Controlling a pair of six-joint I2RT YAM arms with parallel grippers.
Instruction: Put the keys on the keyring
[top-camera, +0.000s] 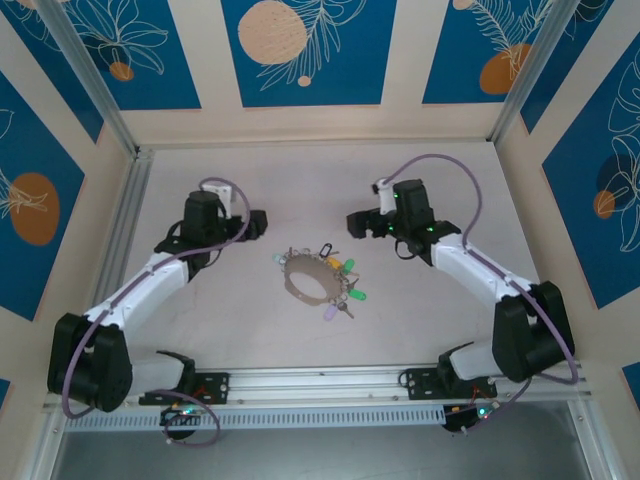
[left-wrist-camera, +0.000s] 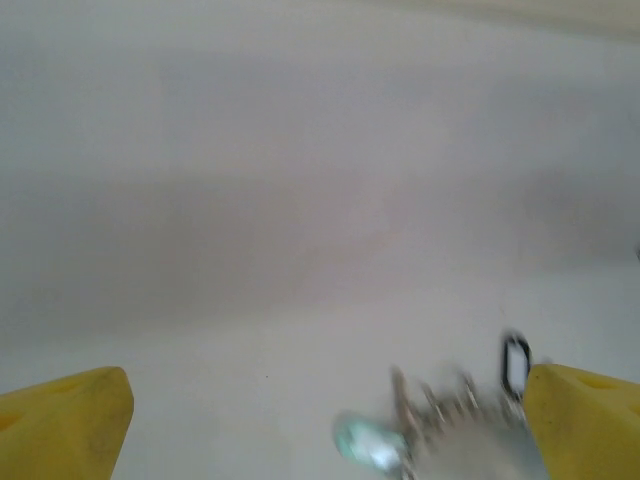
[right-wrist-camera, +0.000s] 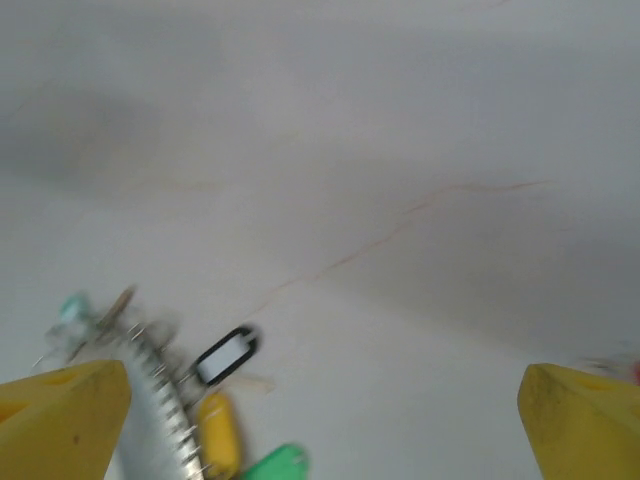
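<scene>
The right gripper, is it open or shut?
Open. The right gripper has its yellow fingertips far apart, at the two bottom corners of its wrist view, holding nothing.

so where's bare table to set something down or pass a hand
Bare table runs along the back wall, beyond both jaws, and there is a strip between the keyring and the front rail. The middle is crowded: keys bunch on the ring's right side, with open jaws just behind.

No text, numbers or brand marks can be read. Tags on the keys (top-camera: 357, 296) near table centre are too small and blurred to read. The far wall panels (top-camera: 300, 50) carry leaf and circle drawings, no lettering.
</scene>
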